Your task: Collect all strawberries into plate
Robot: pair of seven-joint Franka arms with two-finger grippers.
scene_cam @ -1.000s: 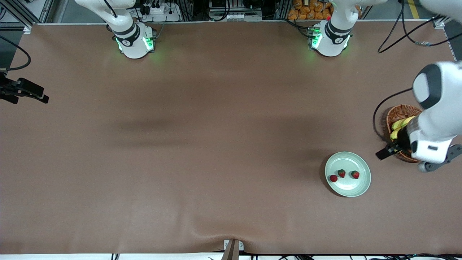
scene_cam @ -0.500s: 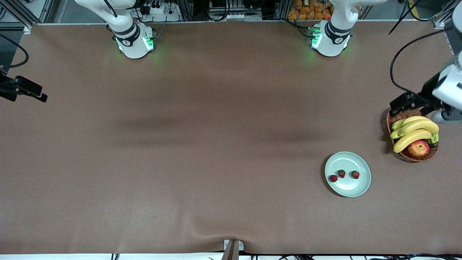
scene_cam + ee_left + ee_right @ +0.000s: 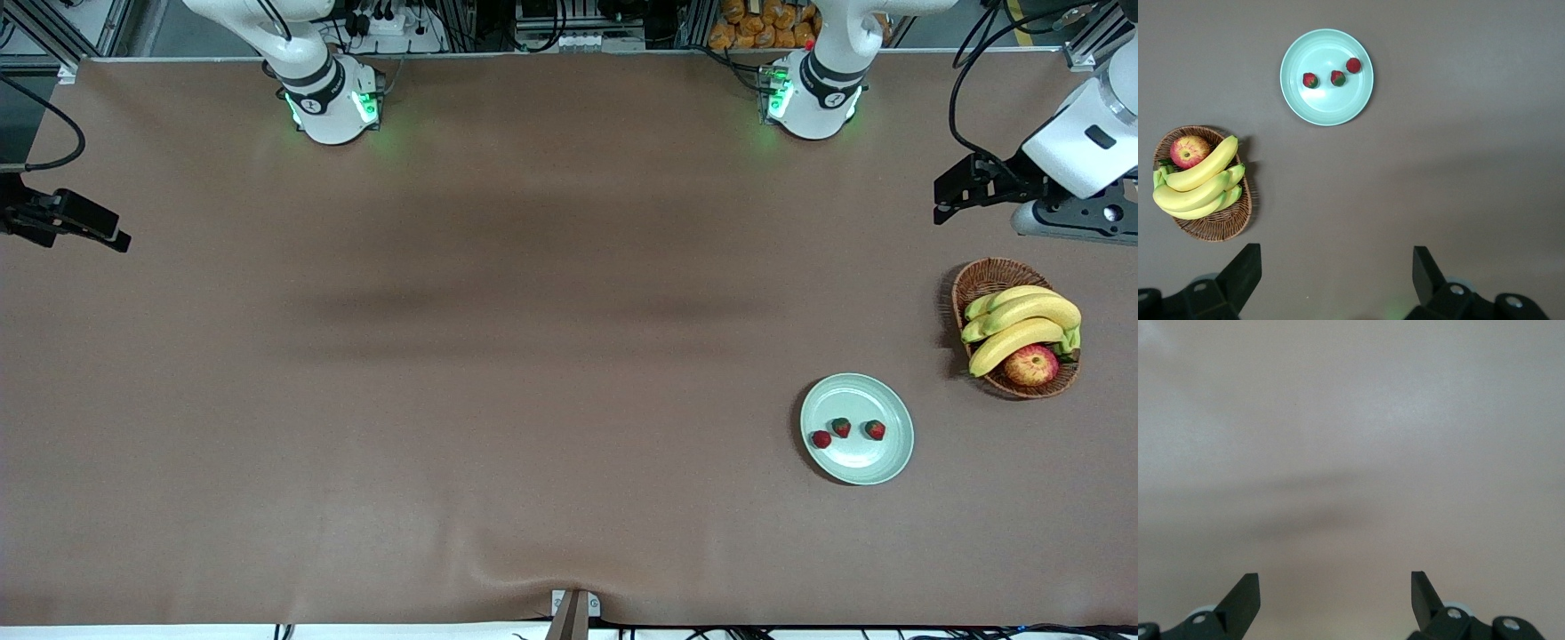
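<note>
Three small red strawberries [image 3: 841, 428] with green caps lie in a row on the pale mint-green plate [image 3: 880, 458], which sits on the table toward the left arm's end. In the left wrist view the strawberries [image 3: 1337, 78] lie on the plate [image 3: 1327, 107] too. My left gripper [image 3: 944, 190] is open and empty, high over bare table at the left arm's end, with the basket nearer the front camera than the spot below it. My right gripper [image 3: 114, 239] is open and empty at the right arm's edge of the table. The right wrist view shows only bare table between its fingers [image 3: 1245, 597].
A brown wicker basket [image 3: 987, 280] with bananas [image 3: 1022, 320] and a red-yellow apple [image 3: 1031, 364] stands beside the plate toward the left arm's end; it also shows in the left wrist view [image 3: 1225, 223]. Brown cloth covers the table.
My left gripper has risen from over the basket and drawn back toward the arms' bases, uncovering the bananas and apple. The right gripper has barely shifted. The strawberries and plate have not moved.
</note>
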